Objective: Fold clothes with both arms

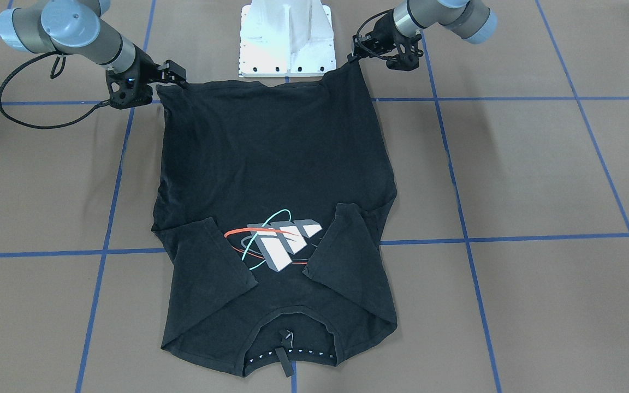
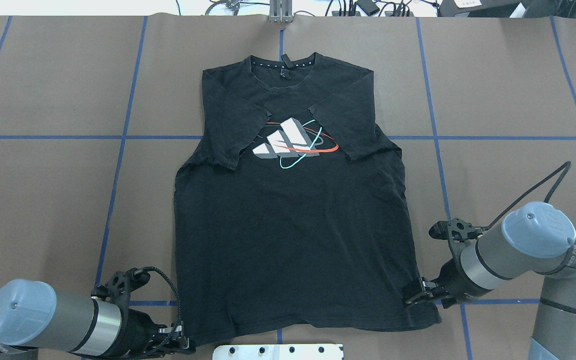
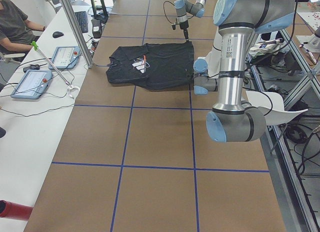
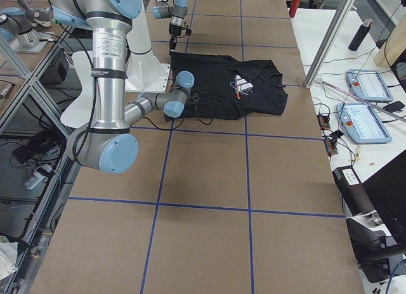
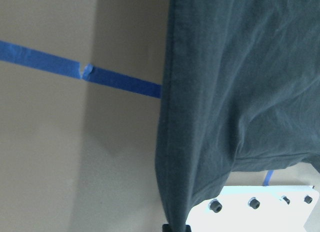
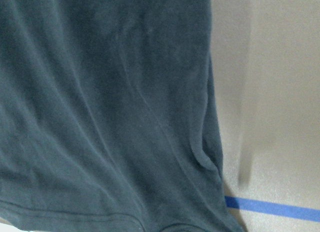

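Note:
The black T-shirt (image 2: 288, 225) lies flat on the brown table, collar at the far side. Both short sleeves are folded inward beside the white, red and teal logo (image 2: 290, 142). My left gripper (image 2: 184, 344) is shut on the near left hem corner. My right gripper (image 2: 413, 296) is open at the shirt's right side edge just above the hem corner. In the front view the left gripper (image 1: 355, 55) holds the hem a little raised. The wrist views show fabric and taped table, in the left (image 5: 240, 92) and in the right (image 6: 100, 92).
The white bolted base block (image 1: 287, 38) stands right behind the hem between both arms. Blue tape lines (image 2: 43, 137) cross the table. A metal post (image 3: 75, 27) and an operator's side bench with tablets (image 3: 32, 82) stand beyond the collar end.

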Tool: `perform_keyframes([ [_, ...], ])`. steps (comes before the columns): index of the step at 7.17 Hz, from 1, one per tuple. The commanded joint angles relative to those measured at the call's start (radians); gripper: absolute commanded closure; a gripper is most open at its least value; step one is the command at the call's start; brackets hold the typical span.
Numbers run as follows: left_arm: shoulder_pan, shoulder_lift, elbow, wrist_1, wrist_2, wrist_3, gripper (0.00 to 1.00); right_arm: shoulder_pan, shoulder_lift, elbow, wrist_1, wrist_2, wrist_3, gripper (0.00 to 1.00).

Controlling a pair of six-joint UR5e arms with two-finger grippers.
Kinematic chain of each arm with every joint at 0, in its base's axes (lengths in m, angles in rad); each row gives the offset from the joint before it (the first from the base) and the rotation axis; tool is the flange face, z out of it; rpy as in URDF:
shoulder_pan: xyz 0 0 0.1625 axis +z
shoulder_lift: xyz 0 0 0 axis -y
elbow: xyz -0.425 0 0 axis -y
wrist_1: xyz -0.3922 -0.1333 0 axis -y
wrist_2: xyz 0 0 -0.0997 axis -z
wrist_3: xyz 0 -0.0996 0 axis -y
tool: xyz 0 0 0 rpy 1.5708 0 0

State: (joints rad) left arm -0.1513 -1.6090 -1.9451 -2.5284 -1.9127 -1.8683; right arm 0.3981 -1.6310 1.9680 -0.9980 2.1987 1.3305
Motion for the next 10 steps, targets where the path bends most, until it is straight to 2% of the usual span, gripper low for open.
perform_keyframes([
  [1, -0.001, 0.0, -0.002, 0.0, 0.0, 0.0, 1.0, -0.025, -0.017, -0.003, -0.002, -0.027, 0.001, 0.02],
  [2, -0.001, 0.001, -0.003, -0.001, 0.0, 0.0, 1.0, -0.028, -0.018, -0.008, -0.004, -0.033, -0.001, 0.03],
  [3, -0.001, 0.003, -0.006, 0.0, 0.0, 0.0, 1.0, -0.027, -0.018, -0.008, -0.005, -0.034, 0.001, 0.08],
  [5, -0.002, 0.006, -0.005, 0.0, 0.0, 0.0, 1.0, -0.027, -0.017, -0.006, -0.007, -0.034, 0.001, 0.37],
  [6, -0.004, 0.009, -0.006, -0.001, 0.0, 0.0, 1.0, -0.025, -0.018, -0.006, -0.007, -0.034, 0.001, 0.4],
  [10, -0.002, 0.008, -0.006, 0.0, 0.0, 0.001, 1.0, -0.025, -0.029, -0.008, -0.01, -0.034, 0.001, 0.4],
])
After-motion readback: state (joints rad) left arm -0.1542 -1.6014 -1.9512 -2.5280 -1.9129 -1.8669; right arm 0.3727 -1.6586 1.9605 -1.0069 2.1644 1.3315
